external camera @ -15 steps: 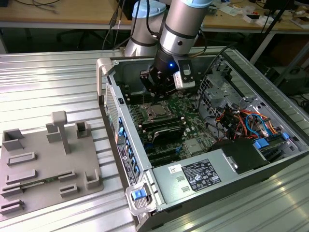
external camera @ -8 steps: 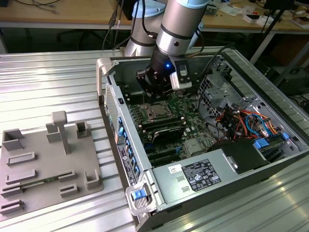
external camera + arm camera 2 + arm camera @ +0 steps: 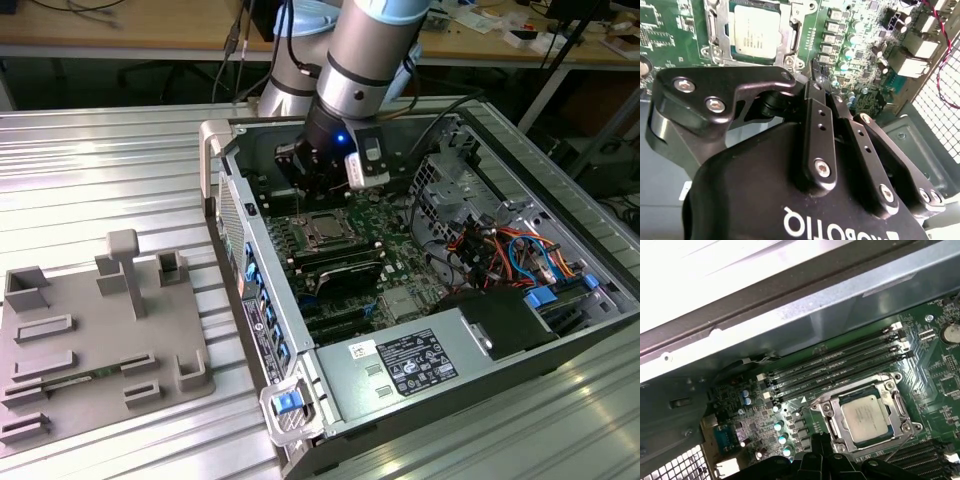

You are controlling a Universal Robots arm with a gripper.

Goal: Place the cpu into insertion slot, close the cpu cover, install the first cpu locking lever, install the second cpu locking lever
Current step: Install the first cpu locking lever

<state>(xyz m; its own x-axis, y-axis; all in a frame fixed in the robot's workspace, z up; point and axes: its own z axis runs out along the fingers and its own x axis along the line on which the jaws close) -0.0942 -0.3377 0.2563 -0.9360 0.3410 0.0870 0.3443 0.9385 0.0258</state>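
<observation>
The cpu (image 3: 869, 416) lies flat in the insertion slot (image 3: 832, 426) on the green board, silvery top up. It also shows in the second wrist view as the cpu (image 3: 757, 30) and in the exterior view as the cpu (image 3: 325, 231). The cpu cover (image 3: 894, 405) lies down flat as a silver frame around the chip's edges. My gripper (image 3: 815, 76) hangs just above the board beside the socket, toward the case's rear wall. Its fingers (image 3: 818, 125) meet at the tips, shut with nothing between them. In the exterior view the gripper (image 3: 303, 192) sits under the arm inside the open case.
Long black memory slots (image 3: 840, 366) run beside the socket, and the case wall (image 3: 790, 325) stands close behind them. Capacitors (image 3: 778, 426) crowd the board near the fingertips. A power supply (image 3: 410, 362) and cables (image 3: 510, 255) fill the case on the exterior view's right. A grey fixture plate (image 3: 95, 335) lies on the left.
</observation>
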